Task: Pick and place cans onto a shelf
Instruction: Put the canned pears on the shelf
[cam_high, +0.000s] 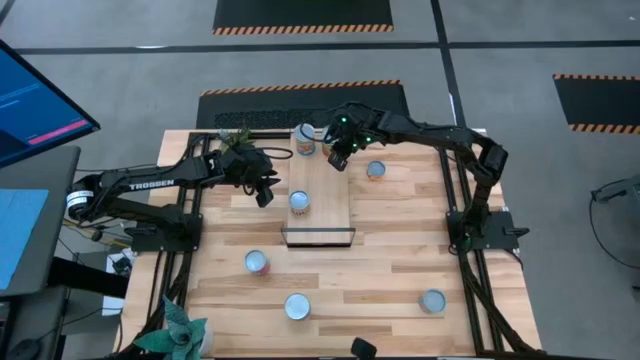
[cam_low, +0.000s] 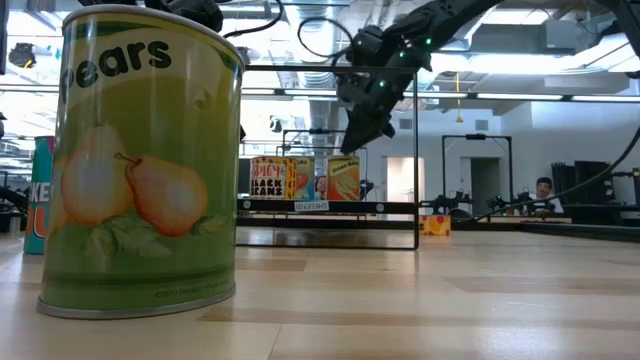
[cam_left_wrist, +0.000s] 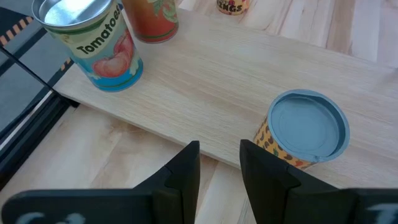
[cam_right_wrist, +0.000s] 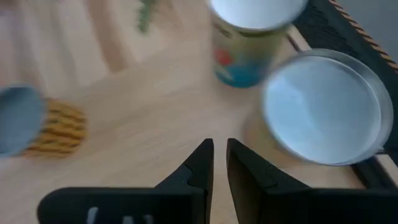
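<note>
Light-wood shelf (cam_high: 320, 195) lies in the middle of the table (cam_high: 400, 270), with cans on it. From above, the left gripper (cam_high: 264, 193) hovers beside its left edge, and the right gripper (cam_high: 336, 160) over its far end. Both wrist views show a tomato can (cam_left_wrist: 93, 46) and a yellow can (cam_left_wrist: 305, 130) standing on the board. Both grippers have fingers slightly apart, holding nothing. In the low view a pears can (cam_low: 145, 160) fills the foreground.

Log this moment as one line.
left claw: empty, beside shelf | right claw: empty, above shelf | cans: three on shelf
</note>
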